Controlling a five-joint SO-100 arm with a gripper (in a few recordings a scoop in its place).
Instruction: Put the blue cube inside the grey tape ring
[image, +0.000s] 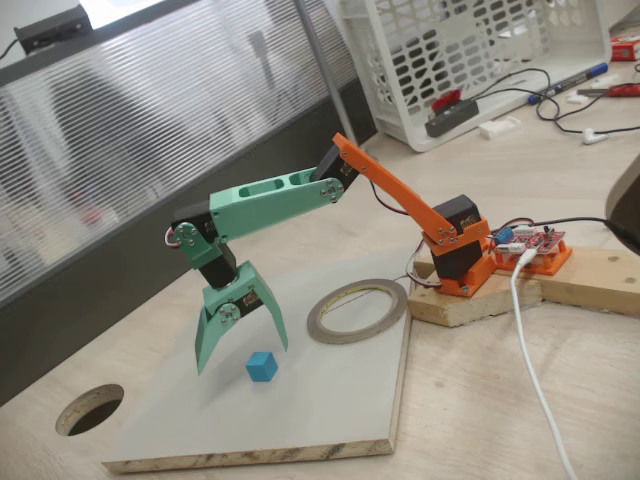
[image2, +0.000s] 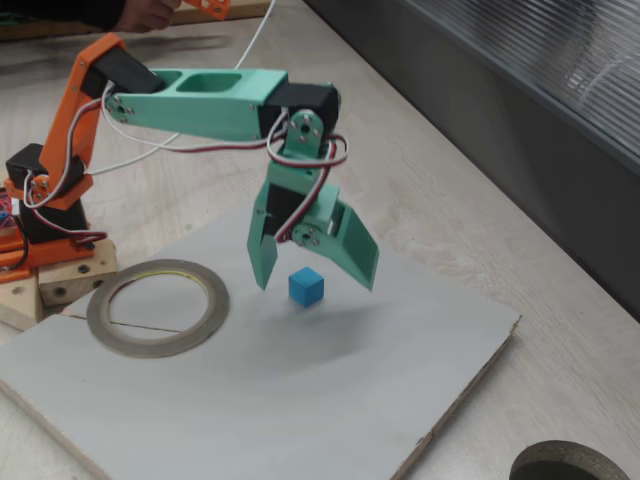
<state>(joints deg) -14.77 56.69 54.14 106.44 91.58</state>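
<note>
The blue cube (image: 262, 367) (image2: 307, 286) sits on the pale grey board (image: 330, 400) (image2: 300, 400). My green gripper (image: 243, 358) (image2: 315, 284) hangs open just above the board, its two fingers spread wide, with the cube close by its fingertips; in a fixed view the cube lies between the two fingers, untouched. Nothing is held. The grey tape ring (image: 357, 310) (image2: 158, 307) lies flat on the board's corner nearest the arm's orange base (image: 462, 262) (image2: 40, 215), a few cube-widths from the cube, with nothing inside it.
A dark round hole (image: 90, 409) (image2: 570, 465) is cut in the wooden table beyond the board's edge. A white basket (image: 470, 60), cables and pens lie behind the arm. A dark wall panel (image2: 560, 180) runs along the table's side.
</note>
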